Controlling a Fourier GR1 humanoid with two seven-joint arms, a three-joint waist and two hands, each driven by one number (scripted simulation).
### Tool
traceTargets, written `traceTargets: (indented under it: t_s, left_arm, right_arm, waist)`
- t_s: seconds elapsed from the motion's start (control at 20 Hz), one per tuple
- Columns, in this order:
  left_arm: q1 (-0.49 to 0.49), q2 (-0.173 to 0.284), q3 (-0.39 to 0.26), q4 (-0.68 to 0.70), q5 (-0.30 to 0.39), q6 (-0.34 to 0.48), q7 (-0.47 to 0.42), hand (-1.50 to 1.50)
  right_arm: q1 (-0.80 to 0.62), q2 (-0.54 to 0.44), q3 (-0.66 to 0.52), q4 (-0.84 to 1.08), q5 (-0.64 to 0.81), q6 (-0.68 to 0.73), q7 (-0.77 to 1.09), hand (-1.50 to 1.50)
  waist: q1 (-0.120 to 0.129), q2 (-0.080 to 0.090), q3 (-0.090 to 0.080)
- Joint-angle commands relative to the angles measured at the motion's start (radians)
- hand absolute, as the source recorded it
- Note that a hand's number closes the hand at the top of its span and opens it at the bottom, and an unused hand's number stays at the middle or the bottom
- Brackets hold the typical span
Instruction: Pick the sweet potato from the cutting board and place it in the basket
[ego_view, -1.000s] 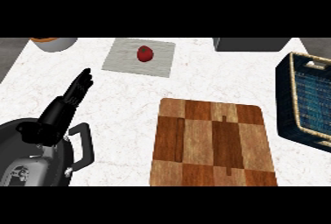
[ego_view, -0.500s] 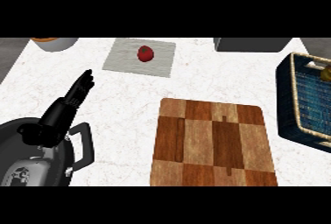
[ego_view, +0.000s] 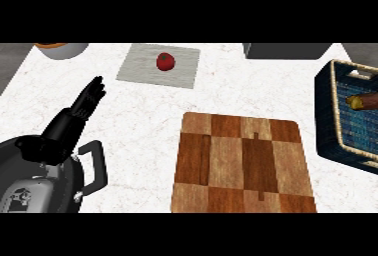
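With the sweet potato (ego_view: 363, 101) lying in the basket (ego_view: 336, 127), the task is being judged complete.
The left hand (ego_view: 87, 102) is being held straight-fingered and empty beside the bare cutting board (ego_view: 242, 165).

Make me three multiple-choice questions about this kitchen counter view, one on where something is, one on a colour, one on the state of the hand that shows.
1. Where does the brown sweet potato lie?
A. on the wooden cutting board
B. in the dark blue woven basket
C. on the grey cloth mat

2. What colour is the small round fruit on the mat?
A. red
B. yellow
C. green

3. How is the black left hand?
A. curled round the fruit
B. flat on the board
C. open, fingers straight, holding nothing

Answers: 1 B, it shows inside the basket's rim at the view's right; 2 A, it is plainly red; 3 C, its fingers stretch out over bare counter.
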Motion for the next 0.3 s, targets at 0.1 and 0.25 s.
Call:
traceTargets:
  t_s: [0.1,0.25]
  left_arm:
    - [0.015,-0.010,0.006,0.022,-0.011,0.008,-0.018,0.00]
    - [0.000,-0.025,-0.005,0.041,-0.029,0.021,-0.029,0.00]
  right_arm:
    - [-0.024,-0.059,-0.110,0.042,-0.132,0.032,0.068,-1.50]
    - [0.019,-0.123,-0.168,0.108,-0.203,0.125,0.082,-1.50]
  waist:
    - [-0.006,-0.001,0.000]
    - [-0.012,-0.001,0.000]
